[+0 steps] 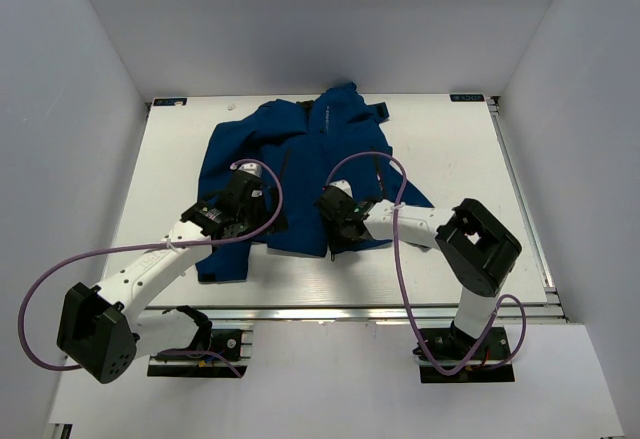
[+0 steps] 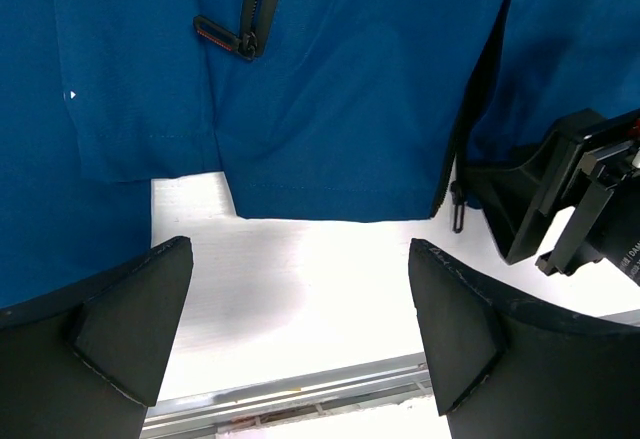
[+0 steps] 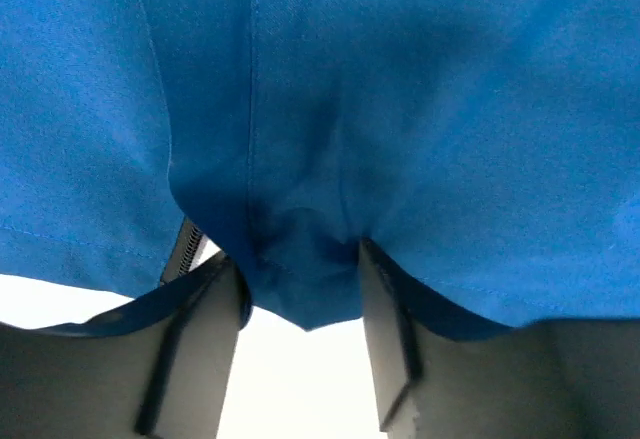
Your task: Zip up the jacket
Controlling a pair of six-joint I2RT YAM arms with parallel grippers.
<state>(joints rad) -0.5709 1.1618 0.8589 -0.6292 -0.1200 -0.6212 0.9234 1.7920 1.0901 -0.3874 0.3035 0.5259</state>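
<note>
1. Cable (image 1: pixel 35 304), purple, loops out from the left arm at the far left of the overhead view.
2. We see the left gripper (image 1: pixel 250 217) well above the near left part of the jacket (image 1: pixel 300 149). Its fingers (image 2: pixel 130 319) stand wide apart with nothing between them, above bare table (image 2: pixel 300 279) just off the hem.
3. We find the jacket spread on the middle of the table, collar toward the far edge and hem toward the arms.
4. In the left wrist view a pocket zipper (image 2: pixel 240 19) with a dark tab lies on the left front panel.
5. Right of it runs the dark central zipper (image 2: pixel 475 99), and a small pull tab (image 2: pixel 458 217) hangs at its bottom, at the hem.
6. We see the right gripper (image 1: pixel 338 234) at the hem just beside that zipper. Its fingers (image 3: pixel 390 349) are drawn narrow and pinch a fold of the blue hem between them.
7. Zipper teeth (image 3: pixel 185 249) show just left of the pinched fold.
</note>
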